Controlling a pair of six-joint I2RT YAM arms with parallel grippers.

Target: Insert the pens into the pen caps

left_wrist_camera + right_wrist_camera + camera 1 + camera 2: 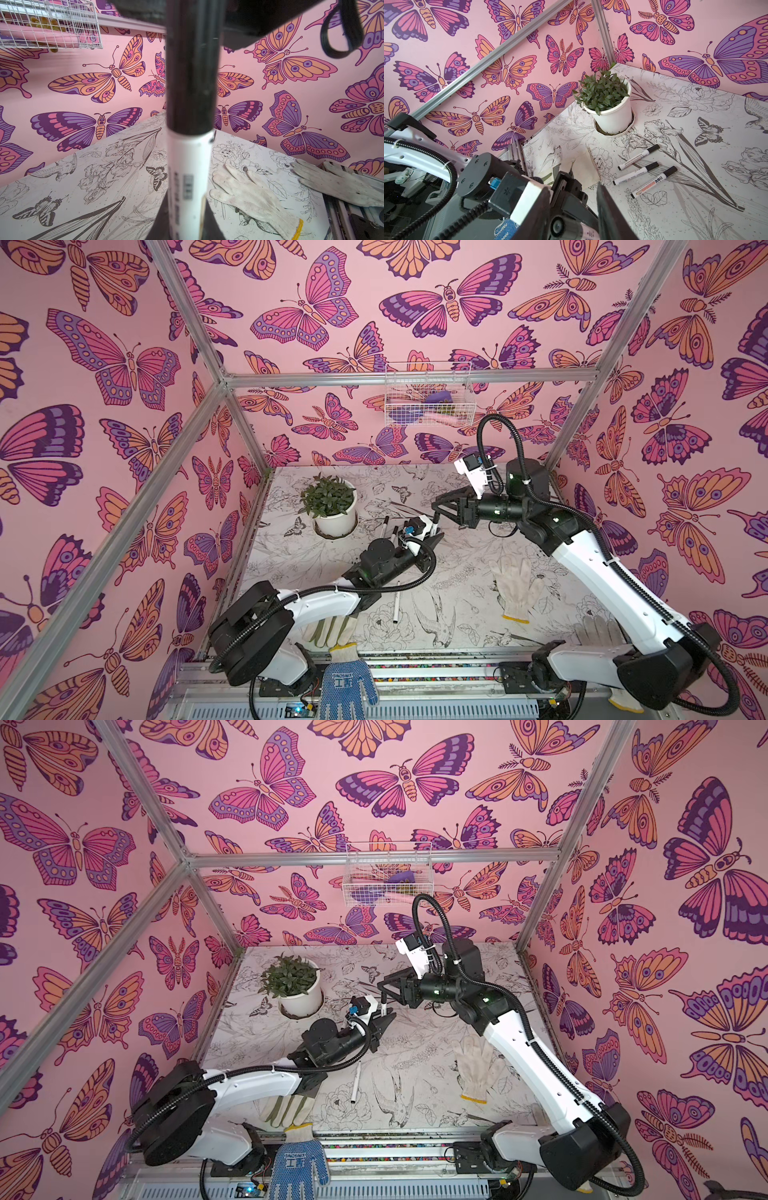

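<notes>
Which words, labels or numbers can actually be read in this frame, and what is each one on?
"WHITEBOARD": red print on the lying capped pen; the characters beside it are unclear.
On the two neighbouring capped pens: print too small.
On the held pen in the left gripper: print blurred.
On the blue glove: patch characters unreadable.

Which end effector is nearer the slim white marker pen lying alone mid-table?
Left. Left end effector, holding another white pen, is just beyond the lone pen's far end; right end effector sits farther back.
</notes>
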